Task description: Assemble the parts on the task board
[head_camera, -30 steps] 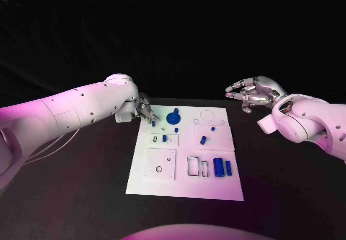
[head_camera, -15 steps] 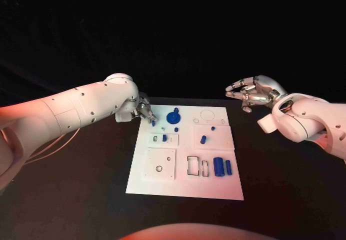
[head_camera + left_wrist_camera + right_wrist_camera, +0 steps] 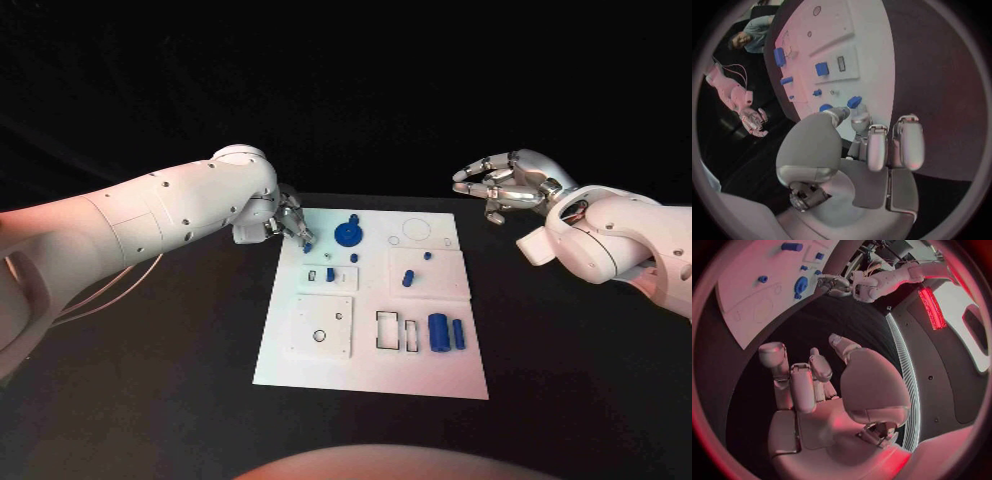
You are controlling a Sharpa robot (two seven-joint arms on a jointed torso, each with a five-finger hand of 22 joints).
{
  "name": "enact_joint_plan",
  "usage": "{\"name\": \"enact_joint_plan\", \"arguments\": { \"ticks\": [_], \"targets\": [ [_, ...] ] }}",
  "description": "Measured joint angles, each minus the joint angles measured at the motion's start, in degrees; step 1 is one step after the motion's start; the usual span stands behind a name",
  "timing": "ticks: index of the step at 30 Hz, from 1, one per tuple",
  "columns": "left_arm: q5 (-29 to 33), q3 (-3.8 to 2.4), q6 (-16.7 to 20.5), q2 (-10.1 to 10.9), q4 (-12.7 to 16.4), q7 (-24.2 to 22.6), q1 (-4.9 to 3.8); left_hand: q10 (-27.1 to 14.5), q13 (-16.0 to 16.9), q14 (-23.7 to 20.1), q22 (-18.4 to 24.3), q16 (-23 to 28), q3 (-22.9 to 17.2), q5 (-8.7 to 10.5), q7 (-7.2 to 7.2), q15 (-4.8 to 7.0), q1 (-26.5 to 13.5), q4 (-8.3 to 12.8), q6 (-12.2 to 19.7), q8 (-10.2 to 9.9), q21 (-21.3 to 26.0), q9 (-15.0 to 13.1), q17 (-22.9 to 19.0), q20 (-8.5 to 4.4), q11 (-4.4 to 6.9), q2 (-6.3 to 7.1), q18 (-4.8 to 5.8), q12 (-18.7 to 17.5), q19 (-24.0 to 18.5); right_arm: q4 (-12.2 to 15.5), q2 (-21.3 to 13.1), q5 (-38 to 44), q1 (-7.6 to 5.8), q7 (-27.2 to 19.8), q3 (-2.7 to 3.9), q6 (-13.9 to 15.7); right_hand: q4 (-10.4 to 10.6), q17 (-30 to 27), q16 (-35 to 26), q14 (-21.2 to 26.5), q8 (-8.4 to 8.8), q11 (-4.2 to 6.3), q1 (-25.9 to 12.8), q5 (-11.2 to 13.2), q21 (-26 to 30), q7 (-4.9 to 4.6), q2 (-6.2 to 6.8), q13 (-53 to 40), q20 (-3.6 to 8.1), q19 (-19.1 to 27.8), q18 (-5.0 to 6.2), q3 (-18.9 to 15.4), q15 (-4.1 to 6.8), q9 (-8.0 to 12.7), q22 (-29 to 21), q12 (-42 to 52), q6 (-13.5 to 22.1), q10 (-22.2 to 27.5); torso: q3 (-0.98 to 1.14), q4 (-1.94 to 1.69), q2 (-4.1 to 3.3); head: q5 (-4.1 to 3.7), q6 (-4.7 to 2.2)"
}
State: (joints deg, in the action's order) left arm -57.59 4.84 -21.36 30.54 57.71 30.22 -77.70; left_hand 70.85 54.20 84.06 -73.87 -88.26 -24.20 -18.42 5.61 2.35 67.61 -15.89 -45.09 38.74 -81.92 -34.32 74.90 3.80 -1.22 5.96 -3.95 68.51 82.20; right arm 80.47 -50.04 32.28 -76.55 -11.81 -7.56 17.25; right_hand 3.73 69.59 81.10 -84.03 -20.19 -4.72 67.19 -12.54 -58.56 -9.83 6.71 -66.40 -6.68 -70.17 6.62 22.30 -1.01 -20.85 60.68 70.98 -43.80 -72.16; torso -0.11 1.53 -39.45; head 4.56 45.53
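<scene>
A: Black table (image 3: 173, 380) under dark drapes; the flat white rectangular task board (image 3: 368, 375) lies at its middle.

B: And the small blue plastic part (image 3: 307, 245)?

A: At the board's eleven-o'clock corner, pinched in the left hand (image 3: 283, 224), whose fingertips point down over the board.

B: So a pick or a placing, I'd judge. Next comes lining it up over its socket.

A: The right hand (image 3: 505, 186) hovers off the one-o'clock corner, fingers curled, holding nothing.
</scene>
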Motion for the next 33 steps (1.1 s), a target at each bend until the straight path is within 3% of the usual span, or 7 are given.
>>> {"name": "enact_joint_plan", "arguments": {
  "ticks": [19,28,31,33],
  "targets": [
    [0.6,0.07,-0.2,0.1,0.0,0.2,0.00,0.2,0.1,0.0,-0.1,0.0,0.1,0.00,0.00,-0.01,-0.1,-0.4,0.0,0.2,0.0,-0.1,0.0,0.00,0.21,-0.16,0.00,0.0,0.0,-0.1,0.0,0.0,0.05,0.0,0.00,0.0,0.2,-0.1,0.0,0.0,-0.19,0.00,0.0,0.0,0.3,0.00,0.00,0.0,0.00,0.0,0.00,-0.2,0.00,0.0,-0.2,0.0,0.0,0.0,0.02,0.04,-0.04,0.04,0.03],
    [0.0,0.07,0.7,0.9,1.3,-0.3,0.00,0.2,0.1,0.0,-0.2,0.0,2.7,0.25,0.00,-0.01,-2.1,-0.8,0.0,0.5,0.0,0.0,0.0,0.00,0.20,2.42,0.00,0.2,0.0,-0.1,-0.1,0.0,0.07,0.0,-0.01,0.0,0.3,-0.1,0.0,0.0,-0.19,0.00,0.0,0.0,0.3,0.00,0.00,0.0,0.00,0.0,0.00,0.0,0.00,0.0,-0.2,0.0,0.0,0.0,0.02,0.08,-0.01,0.03,-0.02],
    [-0.5,0.07,1.4,1.2,2.1,-0.7,0.00,0.2,0.0,0.0,-0.2,0.0,4.9,2.92,0.00,-0.01,-3.6,-0.8,0.0,0.5,0.0,0.2,0.0,0.00,0.20,3.66,0.00,0.2,0.0,-0.1,-0.2,0.0,0.07,0.0,-0.02,0.0,0.3,-0.1,0.0,0.0,-0.19,0.00,0.0,0.0,0.3,0.00,0.00,0.0,0.00,0.0,0.00,0.0,0.00,0.0,-0.2,0.0,0.0,0.0,0.01,0.07,0.03,-0.02,-0.13],
    [-1.0,0.07,1.8,1.3,2.5,-1.0,0.00,0.2,-0.3,0.0,-0.2,0.0,5.8,4.51,0.00,-0.01,-4.2,-0.9,0.0,0.6,0.0,0.2,0.0,0.00,0.20,3.53,0.00,0.2,0.0,-0.1,-0.2,0.0,0.08,0.0,-0.02,0.0,0.3,-0.1,0.0,0.0,-0.19,0.00,0.0,0.0,0.3,0.00,0.00,0.0,0.00,0.0,0.00,0.0,0.00,0.0,-0.2,0.0,0.0,0.0,0.01,0.04,0.04,-0.02,-0.16]
  ]
}}
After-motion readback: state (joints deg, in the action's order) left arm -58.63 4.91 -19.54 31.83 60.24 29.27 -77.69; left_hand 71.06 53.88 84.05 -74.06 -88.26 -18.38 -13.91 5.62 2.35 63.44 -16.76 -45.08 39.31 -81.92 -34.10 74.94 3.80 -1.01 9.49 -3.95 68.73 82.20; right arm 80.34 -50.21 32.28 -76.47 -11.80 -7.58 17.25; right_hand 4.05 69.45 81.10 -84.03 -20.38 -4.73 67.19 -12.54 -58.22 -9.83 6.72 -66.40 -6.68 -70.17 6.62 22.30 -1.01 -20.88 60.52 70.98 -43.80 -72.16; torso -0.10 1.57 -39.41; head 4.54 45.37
